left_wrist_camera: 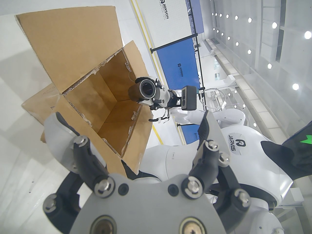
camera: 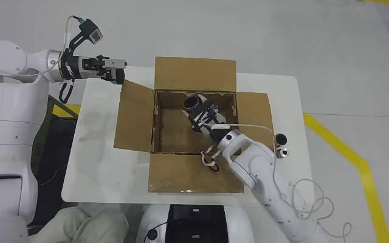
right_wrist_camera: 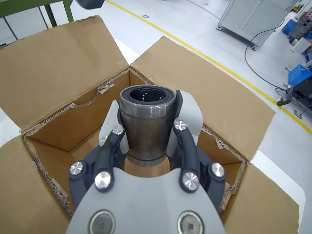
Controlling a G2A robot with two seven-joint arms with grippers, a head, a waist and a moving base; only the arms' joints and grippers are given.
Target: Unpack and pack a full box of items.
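An open cardboard box (camera: 182,171) sits mid-table with its four flaps spread out. My right gripper (camera: 203,112) is over the box's far side, shut on a dark metal cylinder (camera: 194,102). In the right wrist view the hollow cylinder (right_wrist_camera: 147,132) stands lengthwise between the fingers (right_wrist_camera: 187,108), above the box's inner corner (right_wrist_camera: 61,62). My left gripper (camera: 118,71) hovers off the table's far left corner, beyond the left flap, open and holding nothing. Its view shows the spread gripper (left_wrist_camera: 131,120), the box (left_wrist_camera: 73,40) and the held cylinder (left_wrist_camera: 142,91).
The white table (camera: 103,152) has bare surface left of the box. A small silver and black object (camera: 281,146) stands on the table beside the right flap. A yellow floor line (camera: 340,143) runs past the table on the right.
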